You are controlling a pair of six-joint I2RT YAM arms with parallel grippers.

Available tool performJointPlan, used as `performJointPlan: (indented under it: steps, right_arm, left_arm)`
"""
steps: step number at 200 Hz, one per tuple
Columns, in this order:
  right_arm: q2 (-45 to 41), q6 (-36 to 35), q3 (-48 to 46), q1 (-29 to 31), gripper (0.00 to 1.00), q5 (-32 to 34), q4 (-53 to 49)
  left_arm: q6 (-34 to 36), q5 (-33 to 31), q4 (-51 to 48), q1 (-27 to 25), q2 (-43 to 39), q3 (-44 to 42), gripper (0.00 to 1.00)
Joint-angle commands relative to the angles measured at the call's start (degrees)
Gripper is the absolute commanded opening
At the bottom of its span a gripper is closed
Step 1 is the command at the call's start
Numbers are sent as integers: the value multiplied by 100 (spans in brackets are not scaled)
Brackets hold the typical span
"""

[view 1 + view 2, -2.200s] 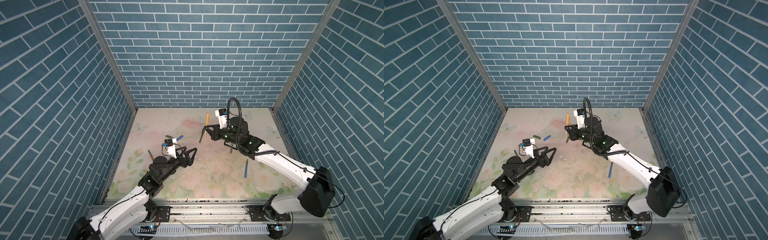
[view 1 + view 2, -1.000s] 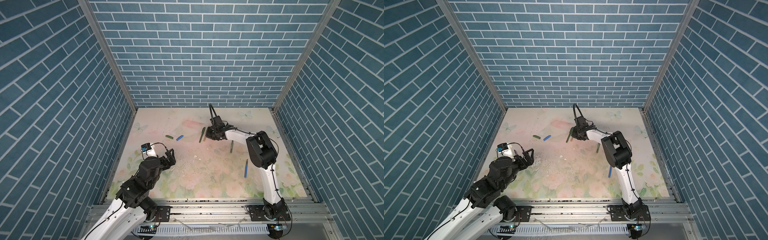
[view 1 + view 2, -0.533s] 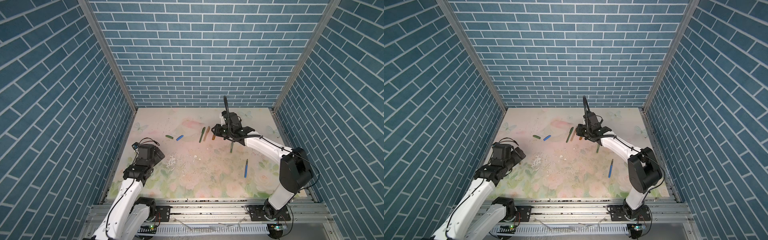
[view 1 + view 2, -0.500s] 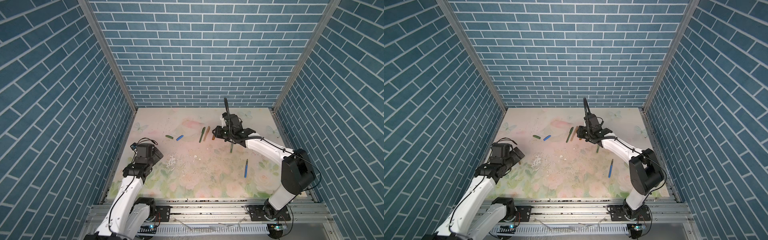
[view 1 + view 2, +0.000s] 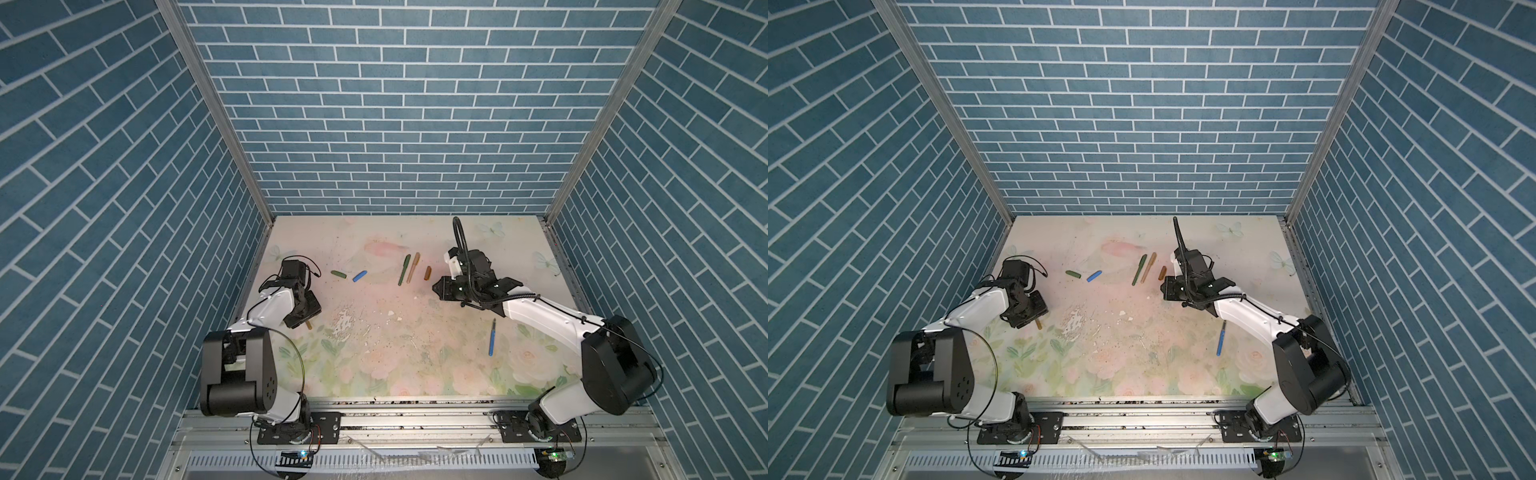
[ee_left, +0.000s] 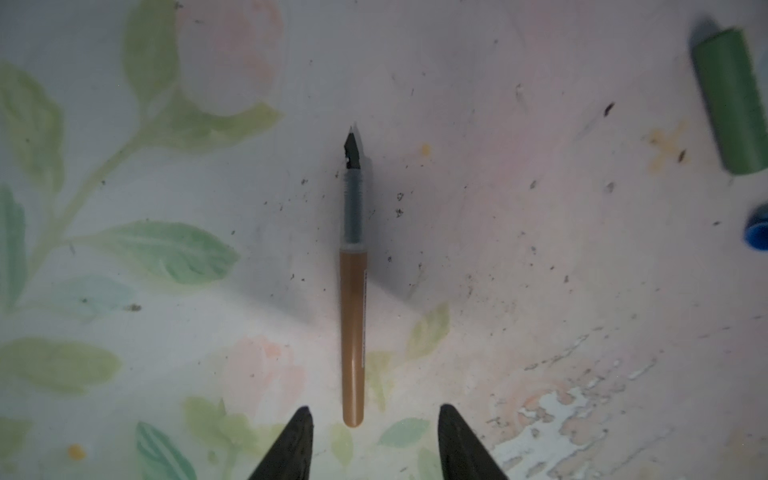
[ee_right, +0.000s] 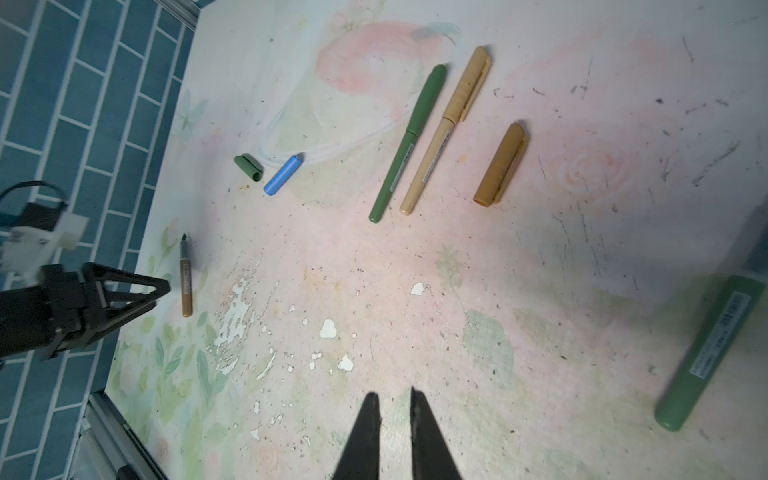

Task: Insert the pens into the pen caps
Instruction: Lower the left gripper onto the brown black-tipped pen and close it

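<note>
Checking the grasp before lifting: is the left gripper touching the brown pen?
Apart. In the left wrist view the left gripper straddles the end of the brown pen, with a clear gap beside each fingertip.

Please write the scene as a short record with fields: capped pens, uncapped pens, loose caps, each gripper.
capped pens: green pen, tan pen, side by side
uncapped pens: orange-brown pen, blue pen, second green pen
loose caps: amber cap, green cap, blue cap
left gripper: open, jaws either side of orange-brown pen's rear end, not touching
right gripper: jaws slightly apart, empty
</note>
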Motion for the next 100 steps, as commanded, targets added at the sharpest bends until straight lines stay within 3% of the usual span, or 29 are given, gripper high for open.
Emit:
performJointPlan:
  steps: [1,30,100]
  right_arm:
    - [-261,-193,-209,-26,17,-100,164]
    - [-414,-175,-365,-34,16,-114,252]
    - [-507,-167,-446,-34,15,-184,287]
  left_arm:
    - [508,-49,-301,35,384,314,44]
    - [721,-376,-483,36,811,593,31]
    - [822,-298,-171,107,1113,484,24]
